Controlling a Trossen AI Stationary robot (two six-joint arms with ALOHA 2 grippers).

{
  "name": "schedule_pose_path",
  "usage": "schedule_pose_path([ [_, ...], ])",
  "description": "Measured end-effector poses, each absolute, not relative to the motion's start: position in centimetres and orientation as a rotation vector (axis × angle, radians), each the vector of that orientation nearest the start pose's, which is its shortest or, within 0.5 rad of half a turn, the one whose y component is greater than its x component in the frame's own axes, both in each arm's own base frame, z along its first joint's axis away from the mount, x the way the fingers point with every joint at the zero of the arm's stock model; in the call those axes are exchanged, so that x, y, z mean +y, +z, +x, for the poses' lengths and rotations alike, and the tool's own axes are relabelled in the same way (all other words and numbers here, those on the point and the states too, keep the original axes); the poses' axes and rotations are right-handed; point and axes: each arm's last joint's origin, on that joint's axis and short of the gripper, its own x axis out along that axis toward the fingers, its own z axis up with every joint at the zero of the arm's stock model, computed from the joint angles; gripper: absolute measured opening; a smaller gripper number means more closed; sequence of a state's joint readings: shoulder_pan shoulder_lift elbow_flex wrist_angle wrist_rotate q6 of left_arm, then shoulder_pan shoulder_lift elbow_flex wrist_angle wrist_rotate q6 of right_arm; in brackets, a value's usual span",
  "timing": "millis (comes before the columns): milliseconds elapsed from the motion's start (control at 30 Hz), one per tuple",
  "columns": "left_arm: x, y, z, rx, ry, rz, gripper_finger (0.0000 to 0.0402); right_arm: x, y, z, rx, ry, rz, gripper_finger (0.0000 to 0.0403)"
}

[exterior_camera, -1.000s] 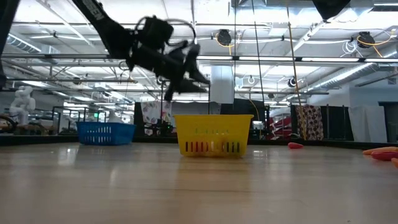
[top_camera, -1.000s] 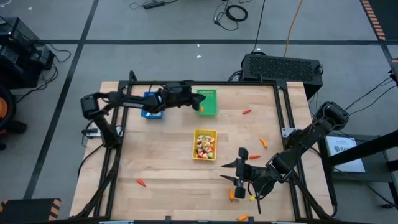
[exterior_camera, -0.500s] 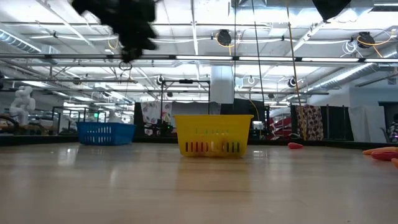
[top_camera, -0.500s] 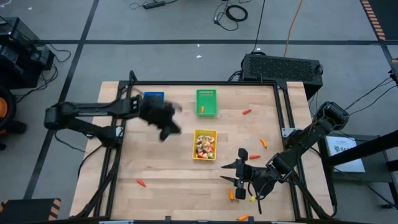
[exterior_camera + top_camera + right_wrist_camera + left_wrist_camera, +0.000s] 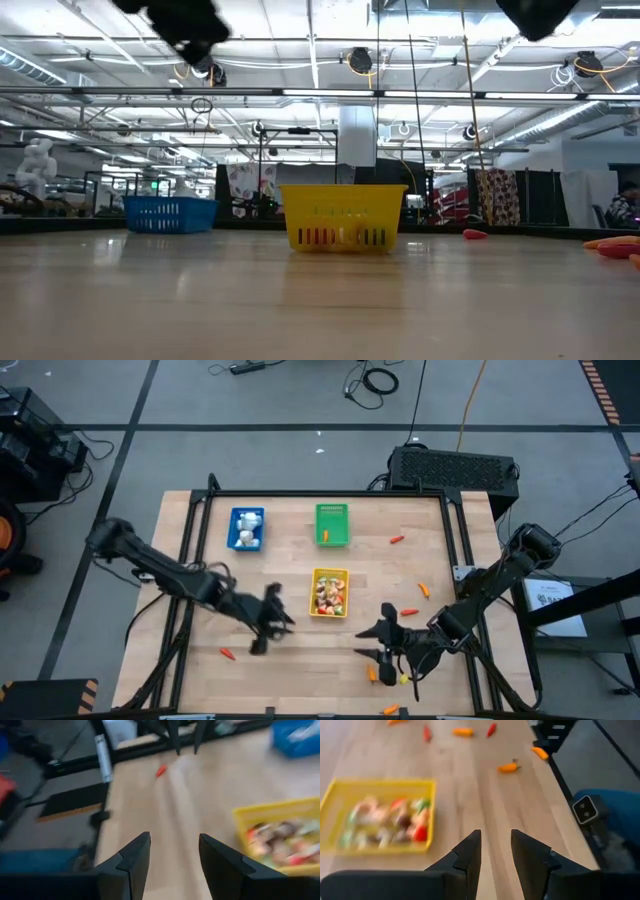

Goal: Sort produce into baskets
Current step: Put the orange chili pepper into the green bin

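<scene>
yellow basket (image 5: 330,591) between both arms, bare wood around it

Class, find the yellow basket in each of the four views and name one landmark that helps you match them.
High view: the yellow basket sits mid-table, below the green basket.
Low view: the yellow basket is centred, with the blue basket off to the left.
Left wrist view: at the left edge.
Right wrist view: at the right edge.
Shared landmark: its mixed produce.
</scene>
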State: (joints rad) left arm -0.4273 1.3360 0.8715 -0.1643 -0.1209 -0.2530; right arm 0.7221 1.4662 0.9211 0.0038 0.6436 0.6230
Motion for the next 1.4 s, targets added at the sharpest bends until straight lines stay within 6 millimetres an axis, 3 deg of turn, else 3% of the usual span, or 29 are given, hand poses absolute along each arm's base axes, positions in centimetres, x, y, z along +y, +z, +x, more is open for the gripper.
schedule_pose_path([
  [200,-15.4,21.0,31.4,0.412,-0.361,0.148,0.0113,20.3,23.6,23.3,0.587,0.045,0.493,0.0160],
  [367,-18.0,19.1,36.6,0.326,-0.396,0.262,0.0113,21.1,22.7,21.7,0.749,-0.009,0.712,0.0160],
  [600,-21.1,17.4,42.8,0.390,-0.498,0.458,0.0113,22.5,21.9,19.3,0.936,-0.054,0.893,0.0160],
  [733,-21.1,16.6,45.7,0.465,-0.552,0.518,0.0113,23.0,21.6,18.2,1.012,-0.105,0.970,0.0160],
  [900,-20.4,15.6,48.1,0.479,-0.544,0.571,0.0129,23.4,21.4,17.3,1.057,-0.140,1.002,0.0160],
  [1100,-18.3,14.7,50.0,0.604,-0.572,0.435,0.0203,23.4,21.3,17.1,1.062,-0.150,0.995,0.0160],
  [1233,-18.1,14.3,50.0,0.596,-0.633,0.442,0.0245,23.4,21.2,17.0,1.068,-0.152,0.979,0.0160],
  [1400,-18.7,13.4,50.1,0.581,-0.720,0.434,0.0253,23.3,21.2,17.0,1.071,-0.150,0.958,0.0160],
])
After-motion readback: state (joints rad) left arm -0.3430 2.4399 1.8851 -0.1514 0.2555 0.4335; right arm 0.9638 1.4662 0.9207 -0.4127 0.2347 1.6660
